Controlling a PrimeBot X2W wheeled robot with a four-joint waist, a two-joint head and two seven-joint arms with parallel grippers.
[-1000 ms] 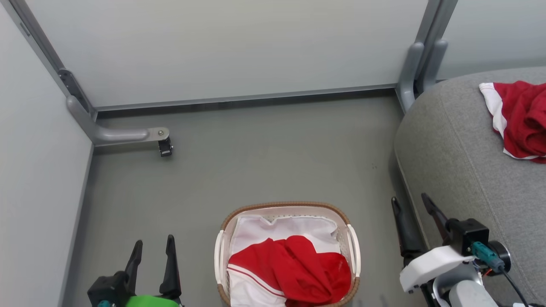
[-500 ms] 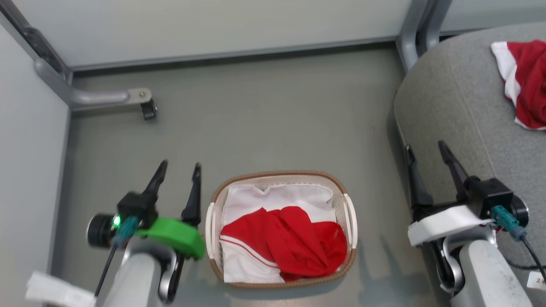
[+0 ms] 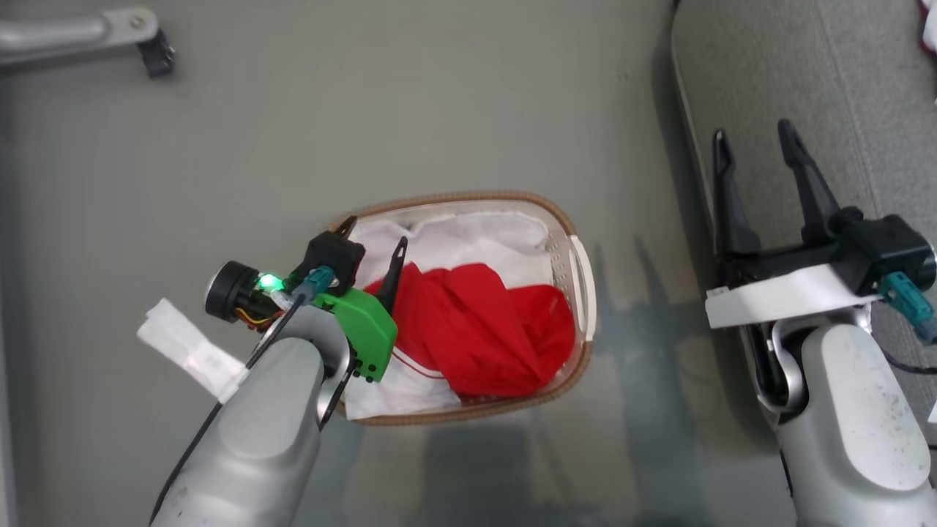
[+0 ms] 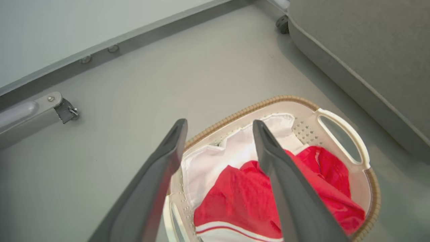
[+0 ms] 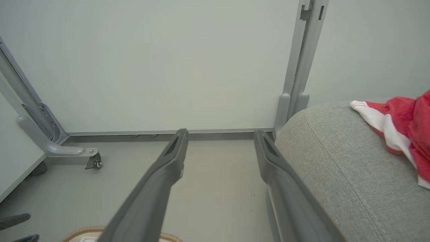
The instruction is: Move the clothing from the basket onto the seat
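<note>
Hanging over the basket (image 3: 580, 263), the left hand (image 3: 375, 231) was seen with its two dark fingers spread wide and nothing held between them. In the left wrist view one finger was lined up with the brown rim and the other with the red clothing (image 3: 483, 322). The clothing was bunched in the middle and right part of the basket, on a white liner (image 3: 468, 234) that was bare toward the far end, and a thin white stripe was shown along its near edge. Whether the fingertips were touching the fabric could not be told. The basket was set on the grey floor (image 3: 366, 110), just beside the grey seat (image 3: 805, 73). The right hand (image 3: 754, 132) was held wide open and empty at the seat's edge, well apart from the basket. A second red and white garment (image 5: 403, 114) was spread on the seat, as shown in the right wrist view.
</note>
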